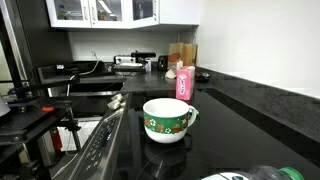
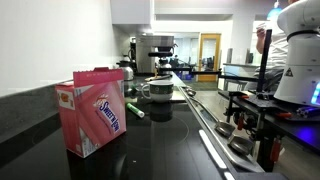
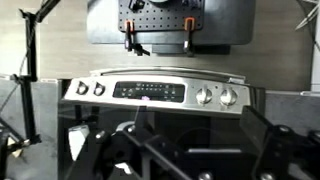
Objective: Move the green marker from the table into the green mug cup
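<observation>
The green marker [image 2: 134,110] lies flat on the black table [image 2: 160,140], between a pink box and the green mug cup [image 2: 158,90]. The mug stands upright with its white inside empty and shows large in an exterior view [image 1: 167,118]; there the marker is hidden. In the wrist view my gripper [image 3: 185,150] is open and empty, its dark fingers spread wide over a stove's control panel [image 3: 150,91]. The mug shows only partly in that view, and the marker does not show. The white robot arm [image 2: 295,45] stands off to the side of the counter.
A pink sweetener box [image 2: 95,112] stands close to the marker and also shows in an exterior view [image 1: 184,82]. The stove [image 1: 100,140] borders the counter edge. Kitchen appliances [image 1: 135,62] and a brown holder [image 1: 183,53] stand at the far end. A tripod stand [image 2: 262,110] is beside the robot.
</observation>
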{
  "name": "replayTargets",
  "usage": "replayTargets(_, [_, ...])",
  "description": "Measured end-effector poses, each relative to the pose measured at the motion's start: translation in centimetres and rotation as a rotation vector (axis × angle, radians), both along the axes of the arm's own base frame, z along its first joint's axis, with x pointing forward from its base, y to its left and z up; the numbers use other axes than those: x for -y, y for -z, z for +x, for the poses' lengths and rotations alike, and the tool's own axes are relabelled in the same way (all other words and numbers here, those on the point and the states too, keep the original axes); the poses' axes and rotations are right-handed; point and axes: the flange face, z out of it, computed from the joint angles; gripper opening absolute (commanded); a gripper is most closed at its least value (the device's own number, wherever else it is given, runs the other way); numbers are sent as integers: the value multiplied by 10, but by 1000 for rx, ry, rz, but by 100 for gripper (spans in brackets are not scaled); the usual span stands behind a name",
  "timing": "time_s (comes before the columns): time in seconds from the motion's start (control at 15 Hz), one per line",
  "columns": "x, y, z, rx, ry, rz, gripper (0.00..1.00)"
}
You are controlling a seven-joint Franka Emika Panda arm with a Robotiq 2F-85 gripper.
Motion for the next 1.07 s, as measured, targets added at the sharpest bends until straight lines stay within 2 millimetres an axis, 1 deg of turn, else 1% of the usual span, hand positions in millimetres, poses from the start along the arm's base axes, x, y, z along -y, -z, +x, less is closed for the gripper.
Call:
replayTargets(0.13, [0, 0, 0, 0, 0, 1, 100])
replayTargets(0.2, [0, 1, 1, 4, 27, 1, 100])
replayTargets(0.27, [0, 4, 6, 20, 77, 11, 100])
replayTargets(0.33, [0, 8, 16, 46, 127, 26, 100])
replayTargets(0.4, [1, 16, 28, 71, 173, 46, 100])
replayTargets(0.53, [3, 37, 60, 128, 265, 93, 100])
replayTargets(0.8, [13, 87, 126, 237, 458, 173, 100])
replayTargets(0.93, [26, 105, 156, 295, 558, 206, 100])
replayTargets(1.07, [45, 114, 182, 350, 661, 229, 100])
